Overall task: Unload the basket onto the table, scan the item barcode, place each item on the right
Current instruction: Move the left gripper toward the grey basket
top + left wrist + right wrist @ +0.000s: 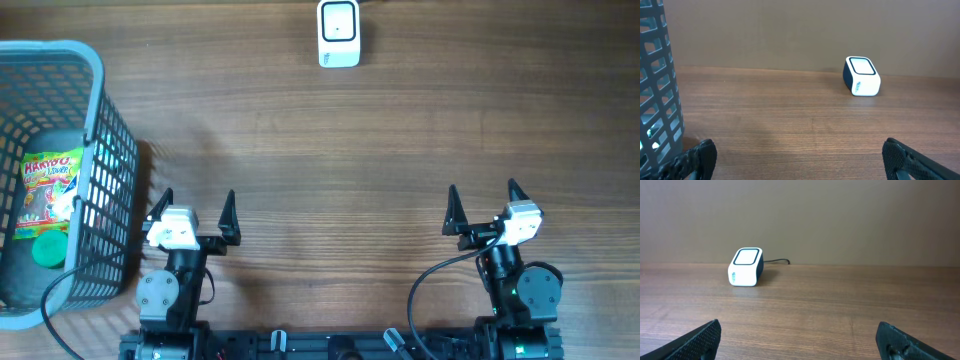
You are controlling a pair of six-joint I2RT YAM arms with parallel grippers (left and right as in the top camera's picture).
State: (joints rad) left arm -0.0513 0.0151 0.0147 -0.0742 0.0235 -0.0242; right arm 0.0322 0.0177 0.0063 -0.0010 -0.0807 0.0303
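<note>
Inside basket, left of left gripper: candy bag | left and right gripper released, empty

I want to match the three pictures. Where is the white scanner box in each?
Overhead: white scanner box, top edge, slightly right of centre.
Left wrist: white scanner box, right of centre, far off.
Right wrist: white scanner box, left of centre, cable behind.
Shared landmark: the wooden table.
</note>
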